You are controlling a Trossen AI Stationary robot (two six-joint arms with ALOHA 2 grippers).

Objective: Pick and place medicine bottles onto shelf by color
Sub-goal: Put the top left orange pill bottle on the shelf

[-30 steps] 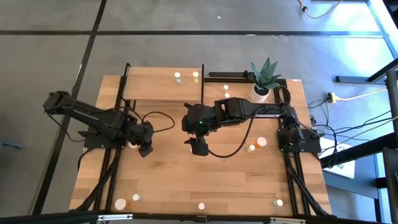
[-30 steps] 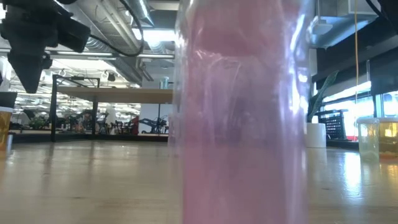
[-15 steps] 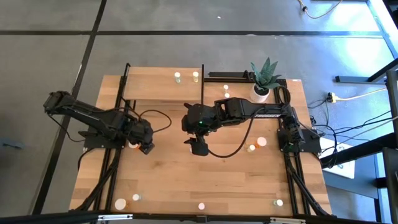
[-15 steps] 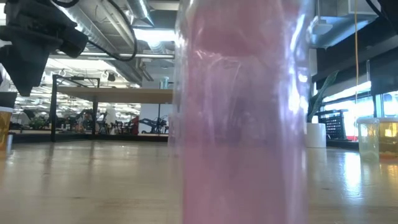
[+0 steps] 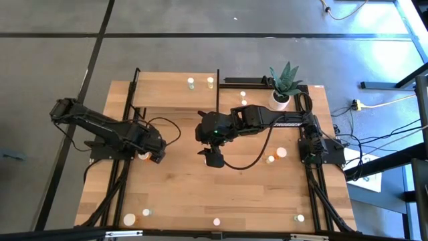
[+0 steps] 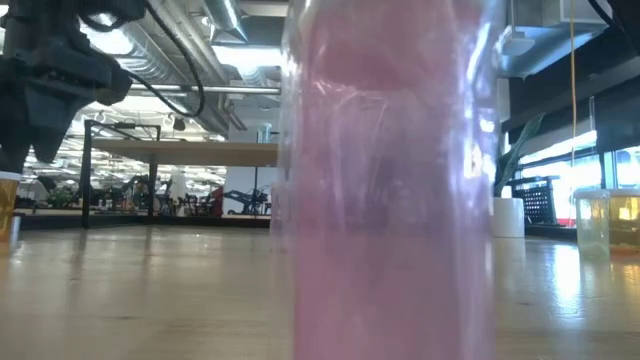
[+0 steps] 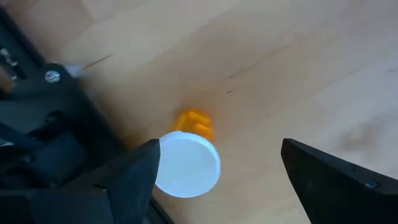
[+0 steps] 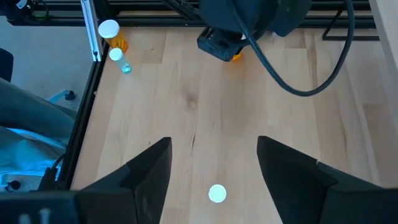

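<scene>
An orange medicine bottle with a white cap (image 7: 186,165) stands on the table under my left gripper (image 7: 217,177), which is open. Its cap is close beside one finger (image 7: 134,180); I cannot tell if they touch. In the high view my left gripper (image 5: 153,156) is at the table's left, beside that bottle (image 5: 142,156). My right gripper (image 5: 212,159) is open over the table's middle, above a white-capped bottle (image 8: 217,194). The shelf (image 5: 167,97) stands at the far left with two bottles (image 5: 190,82) on it.
A pink bottle (image 6: 390,180) stands right in front of the low camera. Other bottles stand at the near left corner (image 5: 128,219), the near edge (image 5: 216,221), the near right (image 5: 299,217) and right of centre (image 5: 281,152). A white plant pot (image 5: 281,100) stands at the far right.
My left gripper has gone a little toward the table's left edge, closer over the orange bottle. My right arm has kept still.
</scene>
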